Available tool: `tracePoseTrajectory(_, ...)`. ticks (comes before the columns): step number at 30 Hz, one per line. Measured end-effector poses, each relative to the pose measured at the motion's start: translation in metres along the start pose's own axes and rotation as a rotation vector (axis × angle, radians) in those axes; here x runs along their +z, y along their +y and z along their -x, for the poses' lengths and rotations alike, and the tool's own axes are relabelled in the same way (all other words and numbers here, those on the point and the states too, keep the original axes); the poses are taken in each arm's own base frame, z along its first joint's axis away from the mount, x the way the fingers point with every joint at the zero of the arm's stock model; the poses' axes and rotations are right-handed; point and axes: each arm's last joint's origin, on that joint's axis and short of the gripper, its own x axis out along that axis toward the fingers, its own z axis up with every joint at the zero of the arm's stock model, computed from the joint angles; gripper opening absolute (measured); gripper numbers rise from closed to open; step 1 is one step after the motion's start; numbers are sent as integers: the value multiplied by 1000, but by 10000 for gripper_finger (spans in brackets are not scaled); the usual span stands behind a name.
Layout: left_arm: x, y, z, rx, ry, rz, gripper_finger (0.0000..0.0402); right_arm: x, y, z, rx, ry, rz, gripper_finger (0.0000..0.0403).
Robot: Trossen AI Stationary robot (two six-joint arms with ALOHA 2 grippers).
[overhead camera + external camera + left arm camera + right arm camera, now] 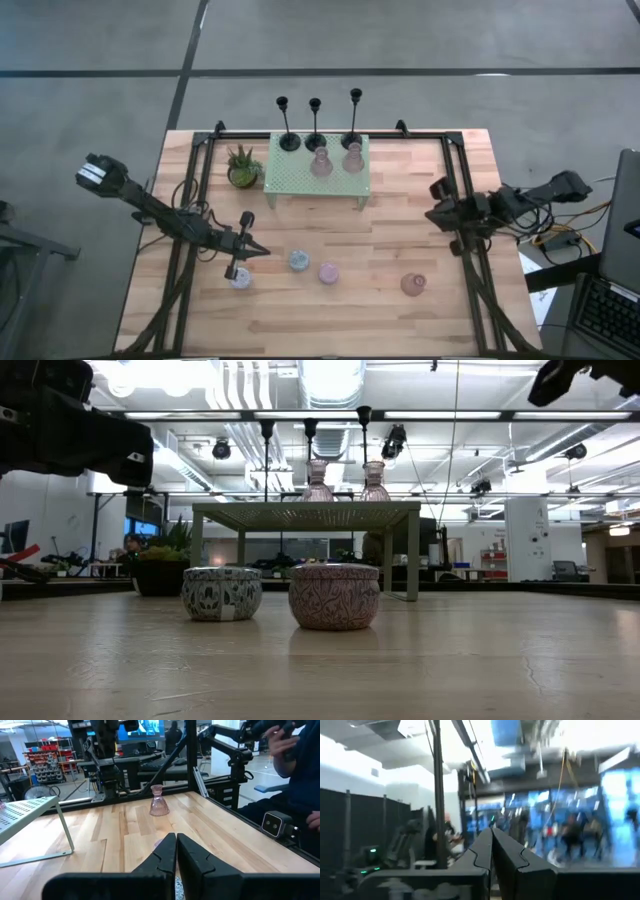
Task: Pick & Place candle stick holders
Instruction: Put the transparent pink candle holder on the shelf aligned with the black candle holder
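The left claw [262, 252] is seen closed and empty, well above the wooden worktop [400, 215] just beside a pale round cup-like holder [240, 279], so a pick seems to be only approached. Two pink holders [336, 160] and three slim black candlesticks [316, 125] are on the mint-green perforated metal shelf [300, 178]; four short holders more [328, 272] are left on the worktop. For the next move the fingers must be opened, while the right claw [437, 214], closed and empty, is moving at the right edge.

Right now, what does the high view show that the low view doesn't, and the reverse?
Only the high view: a pale cup-like holder beside the left gripper, the right gripper at the table's right edge, and a pink holder lying near the front right. Only the low view: the room behind and ceiling lights. Both: the left gripper, jaws shut, the mint-green shelf carrying two pink glass holders, the black candlesticks, the plant, and a blue and a pink tin.
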Motion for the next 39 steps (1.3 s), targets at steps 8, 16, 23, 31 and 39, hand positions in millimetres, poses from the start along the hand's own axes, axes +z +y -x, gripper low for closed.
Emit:
tracePoseTrajectory(8, 0, 0, 0, 1, 0, 0, 18, -13, 3, -23, -21, 150, -98, 9)
tracePoseTrajectory(16, 0, 0, 0, 0, 1, 0, 16, -24, 7, -56, -42, 326, -93, 9)
tracePoseTrajectory(23, 0, 0, 0, 0, 1, 0, 18, -30, 12, -84, -60, 454, -85, 67)
tracePoseTrajectory(31, 0, 0, 0, 0, 2, -1, 18, -37, 14, -106, -107, 587, -51, 189)
tracePoseTrajectory(39, 0, 0, 0, 0, 3, 0, 17, -44, 24, -99, -94, 991, -43, 260)
